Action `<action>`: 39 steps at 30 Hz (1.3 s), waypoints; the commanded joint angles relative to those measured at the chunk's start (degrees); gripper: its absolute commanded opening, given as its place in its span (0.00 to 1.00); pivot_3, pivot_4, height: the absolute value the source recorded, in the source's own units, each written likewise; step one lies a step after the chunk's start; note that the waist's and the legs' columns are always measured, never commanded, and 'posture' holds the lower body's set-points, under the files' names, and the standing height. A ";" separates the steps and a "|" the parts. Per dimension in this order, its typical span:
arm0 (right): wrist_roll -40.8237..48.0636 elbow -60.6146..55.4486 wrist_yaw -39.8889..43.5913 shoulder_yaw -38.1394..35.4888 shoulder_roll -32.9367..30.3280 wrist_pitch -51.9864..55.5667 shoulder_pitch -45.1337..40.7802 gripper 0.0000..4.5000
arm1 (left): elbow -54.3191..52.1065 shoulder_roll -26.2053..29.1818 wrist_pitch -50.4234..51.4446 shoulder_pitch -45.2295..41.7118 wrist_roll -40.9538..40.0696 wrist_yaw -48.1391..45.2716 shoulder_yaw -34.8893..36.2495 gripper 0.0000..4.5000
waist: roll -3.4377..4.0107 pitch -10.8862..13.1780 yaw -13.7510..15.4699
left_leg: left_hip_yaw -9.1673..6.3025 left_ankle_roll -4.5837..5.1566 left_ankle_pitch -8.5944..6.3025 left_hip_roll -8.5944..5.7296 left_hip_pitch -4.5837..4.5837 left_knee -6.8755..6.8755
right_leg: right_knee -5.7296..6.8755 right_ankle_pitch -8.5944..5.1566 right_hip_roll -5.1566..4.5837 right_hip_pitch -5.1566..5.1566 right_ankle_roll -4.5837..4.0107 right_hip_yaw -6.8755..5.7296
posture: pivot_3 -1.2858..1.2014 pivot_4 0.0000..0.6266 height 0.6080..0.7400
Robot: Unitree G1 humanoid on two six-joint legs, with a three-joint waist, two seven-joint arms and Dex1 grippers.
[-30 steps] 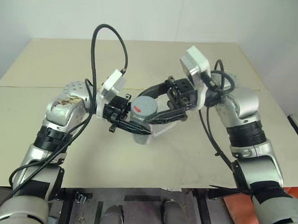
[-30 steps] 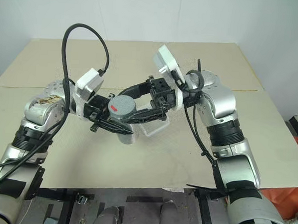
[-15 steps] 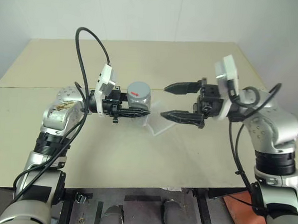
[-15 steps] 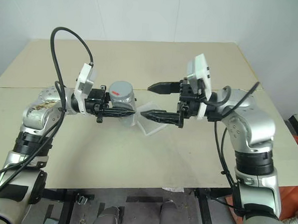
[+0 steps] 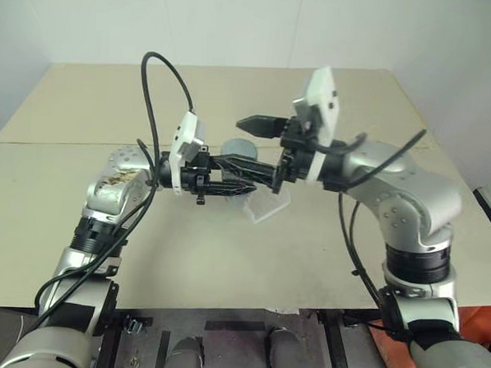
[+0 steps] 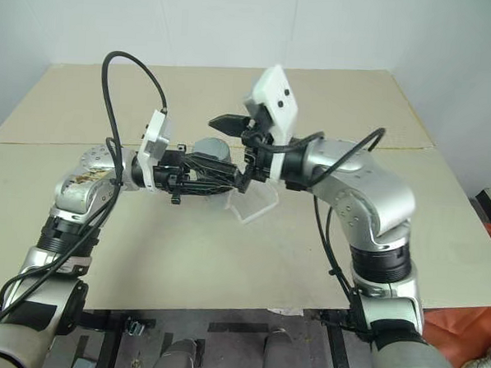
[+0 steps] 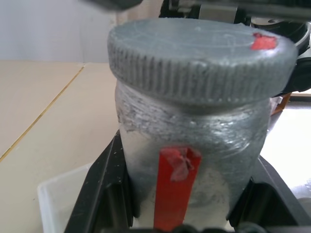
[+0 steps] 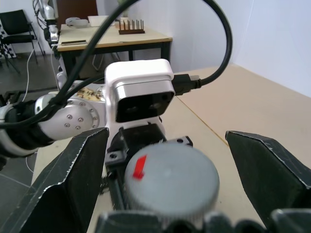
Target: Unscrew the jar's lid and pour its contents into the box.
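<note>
The silvery-grey jar [image 7: 194,145] stands upright in the air above the table, and my left gripper [image 5: 244,172] is shut on its body. Its grey lid [image 8: 170,179] with a red mark sits on the jar's mouth. My right gripper [image 8: 166,136] is open and reaches in from the right, with one finger on each side of the lid and a gap to it on both sides. The clear plastic box [image 5: 267,206] lies on the table just below and to the right of the jar. The contents are hidden inside the jar.
The beige table [image 5: 324,262] has a seam running across its whole width and its front edge close to me. An orange object [image 5: 401,349] lies on the floor at the right, past the table's corner.
My right gripper opened off the lid, swung away to the right, then came back with its open fingers around the lid. My left gripper kept hold of the jar and moved it slightly forward.
</note>
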 commanded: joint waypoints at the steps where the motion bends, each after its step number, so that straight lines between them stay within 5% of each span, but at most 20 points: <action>1: -1.88 0.65 -1.37 1.09 1.27 -1.60 -2.27 1.00 | -0.86 -0.17 -1.15 -1.62 0.01 -0.86 0.36 0.43 | 0.00 0.00 -0.01 | -0.01 0.00 0.00 0.00 0.00 0.00 | 0.00 0.00 0.00 0.00 0.00 0.00 | 0.52 0.24 1.00; 27: -0.77 3.89 0.15 -7.37 -9.74 -3.15 3.06 1.00 | -3.21 5.02 1.10 0.01 -1.82 -4.49 2.59 0.43 | 0.01 0.01 0.30 | 0.01 0.01 -0.01 -0.01 -0.01 0.00 | -0.05 0.00 -0.01 0.03 0.00 0.00 | 0.52 0.24 1.00; 39: 1.66 0.32 2.99 -8.65 -11.09 -2.66 2.68 1.00 | 1.06 1.91 -1.17 -1.46 0.77 -0.81 2.07 0.43 | 0.02 0.02 0.11 | 0.01 0.02 -0.01 0.00 -0.02 -0.03 | -0.06 -0.01 0.00 -0.02 -0.01 0.01 | 0.52 0.24 1.00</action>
